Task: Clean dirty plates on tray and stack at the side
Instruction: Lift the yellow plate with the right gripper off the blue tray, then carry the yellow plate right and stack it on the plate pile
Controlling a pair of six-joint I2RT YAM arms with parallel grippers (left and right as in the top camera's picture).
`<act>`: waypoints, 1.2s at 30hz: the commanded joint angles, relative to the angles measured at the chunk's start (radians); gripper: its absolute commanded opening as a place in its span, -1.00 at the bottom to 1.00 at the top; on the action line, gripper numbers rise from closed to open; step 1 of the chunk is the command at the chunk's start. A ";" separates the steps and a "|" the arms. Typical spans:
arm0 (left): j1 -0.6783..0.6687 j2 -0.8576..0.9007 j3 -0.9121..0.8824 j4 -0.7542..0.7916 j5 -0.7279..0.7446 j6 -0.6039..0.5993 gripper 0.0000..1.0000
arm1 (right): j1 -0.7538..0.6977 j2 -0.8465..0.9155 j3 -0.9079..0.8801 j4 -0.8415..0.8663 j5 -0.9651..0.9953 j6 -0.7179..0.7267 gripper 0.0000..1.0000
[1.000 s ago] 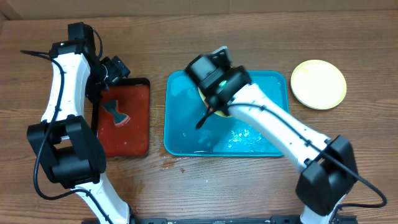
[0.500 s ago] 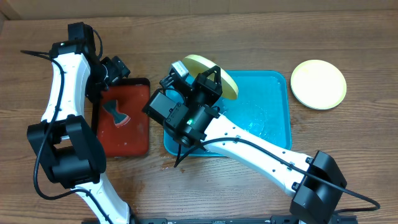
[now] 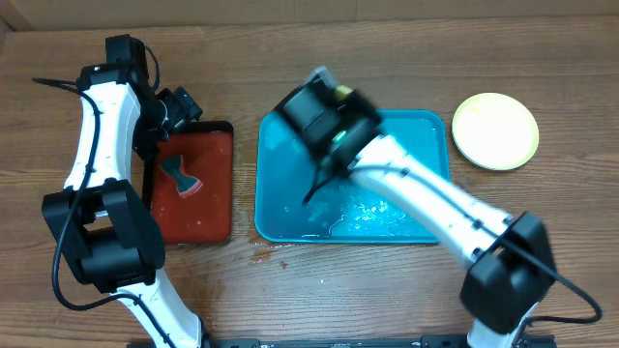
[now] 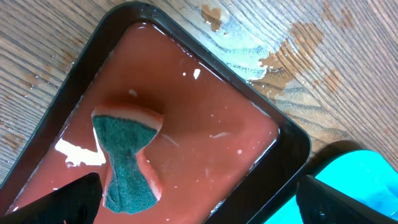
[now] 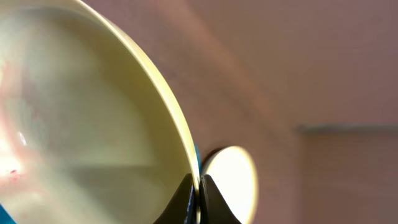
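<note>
Pinched shut, the right fingers (image 5: 181, 202) grip the rim of a pale yellow-green round plastic plate (image 5: 93, 124), which rises above them, probably over the bright blue rectangular plastic tray (image 3: 280, 203); overhead blur hides it. Wide apart, the left fingers (image 4: 68, 199) hang above a green-faced sponge (image 4: 127, 162). That thin edge-hold may slip mid-swing, dropping the plate

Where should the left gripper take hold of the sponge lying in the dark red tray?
At its pinched waist, coming straight down from above. The sponge lies flat, green face up, in the dark red tray; its hourglass shape is narrowest mid-length, so a pinch there should seat well.
</note>
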 commanded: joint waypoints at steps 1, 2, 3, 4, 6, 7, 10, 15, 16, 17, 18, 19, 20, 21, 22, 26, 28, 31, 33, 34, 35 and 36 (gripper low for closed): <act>0.001 -0.015 0.013 -0.002 0.013 0.009 1.00 | -0.234 -0.053 0.021 -0.021 -0.457 0.080 -0.92; 0.001 -0.015 0.013 -0.002 0.013 0.009 0.99 | -0.300 -0.053 0.021 -0.028 -0.577 0.081 -0.92; 0.001 -0.015 0.013 -0.002 0.013 0.009 0.99 | -0.373 -0.053 0.020 -0.036 -0.702 0.081 -0.92; 0.001 -0.015 0.013 -0.002 0.013 0.009 1.00 | -0.438 -0.053 0.020 -0.043 -0.816 0.081 -0.92; 0.001 -0.015 0.013 -0.002 0.013 0.009 1.00 | -0.571 -0.053 0.020 -0.054 -1.051 0.084 -0.92; 0.001 -0.015 0.013 -0.002 0.013 0.009 1.00 | -0.651 -0.052 0.020 -0.062 -1.162 0.084 -0.92; 0.001 -0.015 0.013 -0.002 0.013 0.009 1.00 | -0.832 -0.048 0.012 -0.080 -1.295 0.084 -0.92; 0.001 -0.015 0.013 -0.002 0.013 0.009 0.99 | -1.051 -0.042 -0.061 -0.052 -1.297 0.098 -0.92; 0.001 -0.015 0.013 -0.002 0.013 0.009 0.99 | -1.082 -0.041 -0.087 -0.027 -1.289 0.119 -0.92; 0.001 -0.015 0.013 -0.002 0.013 0.009 0.99 | -1.106 -0.041 -0.109 0.001 -1.272 0.151 -0.92; 0.001 -0.015 0.013 -0.002 0.013 0.009 0.99 | -1.127 -0.041 -0.135 0.034 -1.243 0.196 -0.92; 0.001 -0.015 0.013 -0.002 0.013 0.009 1.00 | -1.144 -0.041 -0.160 0.066 -1.211 0.241 -0.92; 0.001 -0.015 0.013 -0.002 0.013 0.009 1.00 | -1.165 -0.041 -0.197 0.110 -1.161 0.297 -0.92; 0.001 -0.015 0.013 -0.002 0.013 0.009 0.99 | -1.175 -0.041 -0.214 0.130 -1.137 0.323 -0.92; 0.001 -0.015 0.013 -0.002 0.013 0.009 0.99 | -1.186 -0.041 -0.238 0.159 -1.110 0.355 -0.92; 0.001 -0.015 0.013 -0.002 0.013 0.009 1.00 | -1.215 -0.041 -0.327 0.270 -1.078 0.395 -0.92; 0.001 -0.015 0.013 -0.002 0.013 0.009 1.00 | -1.221 -0.041 -0.351 0.298 -1.078 0.395 -0.92; 0.001 -0.015 0.013 -0.002 0.013 0.009 1.00 | -1.221 -0.041 -0.369 0.310 -1.073 0.395 -0.92; 0.001 -0.015 0.013 -0.002 0.013 0.009 1.00 | -1.221 -0.041 -0.372 0.304 -1.039 0.407 -0.92; 0.001 -0.015 0.013 -0.002 0.013 0.009 1.00 | -1.221 -0.041 -0.372 0.304 -1.030 0.420 -0.92; 0.001 -0.015 0.013 -0.002 0.013 0.009 1.00 | -1.221 -0.041 -0.372 0.304 -1.032 0.421 -0.92; 0.001 -0.015 0.013 -0.002 0.013 0.009 1.00 | -1.221 -0.041 -0.372 0.305 -1.035 0.420 -0.79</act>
